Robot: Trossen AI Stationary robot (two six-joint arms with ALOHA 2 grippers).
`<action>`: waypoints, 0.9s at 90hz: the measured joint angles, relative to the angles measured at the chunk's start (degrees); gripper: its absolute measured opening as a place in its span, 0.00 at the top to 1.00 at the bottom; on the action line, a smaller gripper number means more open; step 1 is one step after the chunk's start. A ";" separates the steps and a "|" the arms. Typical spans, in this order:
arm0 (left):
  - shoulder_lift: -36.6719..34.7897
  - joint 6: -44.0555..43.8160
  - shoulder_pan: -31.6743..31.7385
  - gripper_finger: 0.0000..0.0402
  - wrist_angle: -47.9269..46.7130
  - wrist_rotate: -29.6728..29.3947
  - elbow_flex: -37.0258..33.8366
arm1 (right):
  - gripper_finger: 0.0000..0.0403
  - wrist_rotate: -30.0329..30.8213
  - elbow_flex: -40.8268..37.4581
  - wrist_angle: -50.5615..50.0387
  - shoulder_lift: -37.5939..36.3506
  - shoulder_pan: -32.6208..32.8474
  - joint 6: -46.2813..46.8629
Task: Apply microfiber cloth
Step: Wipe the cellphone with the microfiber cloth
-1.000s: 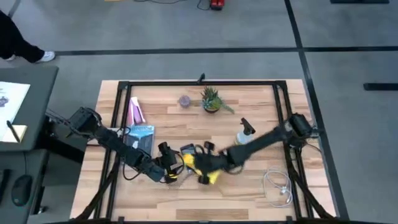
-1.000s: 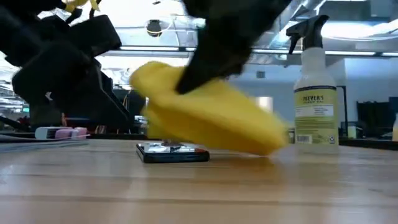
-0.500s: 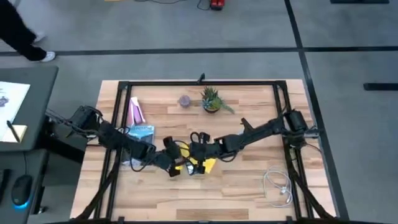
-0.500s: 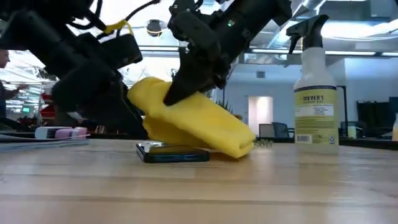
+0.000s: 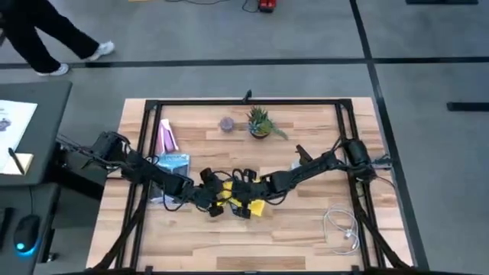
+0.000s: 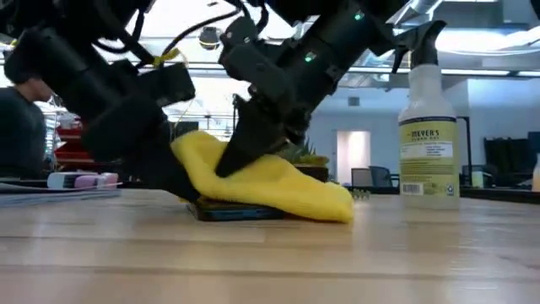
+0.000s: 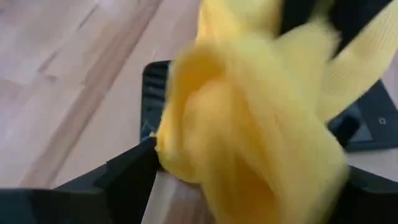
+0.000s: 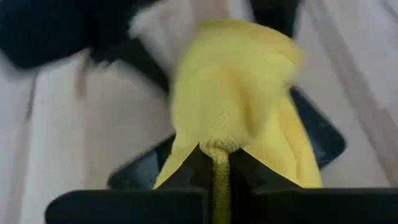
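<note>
**Cloth on the phone, both hands crowded in**

We've got the microfiber cloth (image 6: pixel 261 181) bunched up and lying across the black smartphone (image 6: pixel 240 212), which sits flat on the bench (image 6: pixel 270 253) a bit toward the front of centre. The right hand (image 8: pixel 214 155) is pinched shut on a gathered fold of the cloth, and you can see the fabric squeezed between its fingers in the right wrist view. The left hand (image 5: pixel 216 208) is right up against the other end of the phone, with cloth billowing in front of its camera; we can't tell whether its fingers are open or closed.

How we'd do this step well: keep the pinch firm but press down lightly, so the cloth drags flat over the glass instead of riding up as a lump. Short strokes along the phone's length seem safest to us. A sideways shove could skate the phone across the wood, so the left hand bracing that end looks useful. The spray bottle (image 6: pixel 426 118) stands off to the side, well clear.
</note>
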 joint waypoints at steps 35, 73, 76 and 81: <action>7.92 -3.96 -0.11 0.25 2.54 0.57 0.33 | 0.99 1.26 0.08 -4.26 0.06 2.83 4.09; 6.78 -3.78 -1.97 0.25 1.89 1.47 0.12 | 0.99 15.15 1.10 -10.17 -3.85 6.45 13.95; 6.19 -3.58 -2.37 0.25 1.33 1.54 0.13 | 0.99 15.72 1.09 -11.33 -4.40 6.61 14.44; 4.71 -3.24 -2.95 0.25 0.53 1.77 0.47 | 0.99 16.18 1.09 -11.92 -5.07 6.63 15.44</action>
